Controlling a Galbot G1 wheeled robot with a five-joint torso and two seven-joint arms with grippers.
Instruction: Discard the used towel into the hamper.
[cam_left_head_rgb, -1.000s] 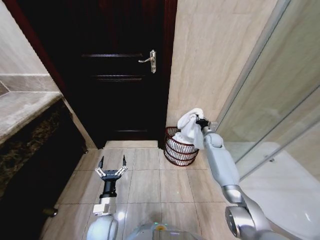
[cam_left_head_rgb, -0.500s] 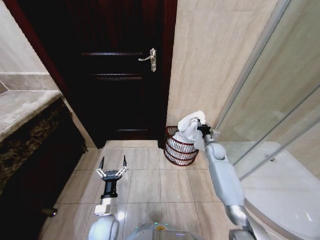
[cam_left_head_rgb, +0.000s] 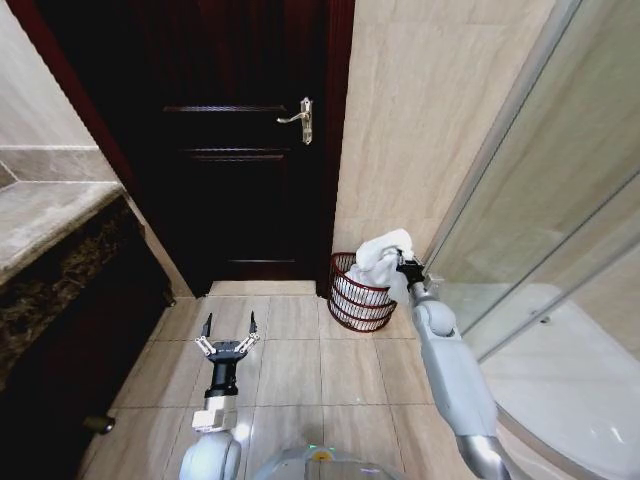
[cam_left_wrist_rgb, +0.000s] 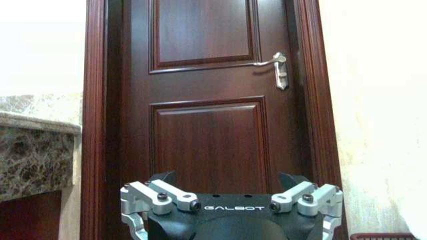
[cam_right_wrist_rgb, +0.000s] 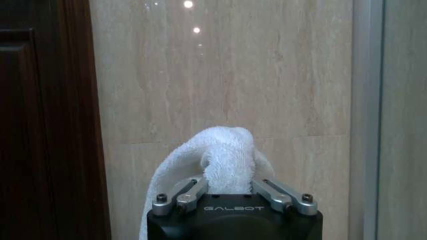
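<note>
The hamper (cam_left_head_rgb: 357, 300), a small dark reddish-brown wire basket, stands on the floor by the wall right of the door. A white towel (cam_left_head_rgb: 380, 252) hangs bunched over the hamper's right rim, its lower part reaching inside. My right gripper (cam_left_head_rgb: 404, 266) is shut on the towel at the hamper's right side. In the right wrist view the towel (cam_right_wrist_rgb: 223, 150) bulges up between the fingers (cam_right_wrist_rgb: 189, 192). My left gripper (cam_left_head_rgb: 229, 333) is open and holds nothing, low over the floor tiles left of the hamper. In the left wrist view this gripper (cam_left_wrist_rgb: 230, 182) faces the door, with the hamper's rim (cam_left_wrist_rgb: 380, 235) at the corner.
A dark wooden door (cam_left_head_rgb: 240, 150) with a metal handle (cam_left_head_rgb: 297, 119) is shut straight ahead. A marble counter (cam_left_head_rgb: 45, 220) over a dark cabinet lines the left. A glass shower screen (cam_left_head_rgb: 540, 210) and its white tray (cam_left_head_rgb: 575, 390) close off the right. Tiled floor lies open between them.
My right arm has drawn back and lowered the towel onto the hamper's rim. The left gripper has barely shifted.
</note>
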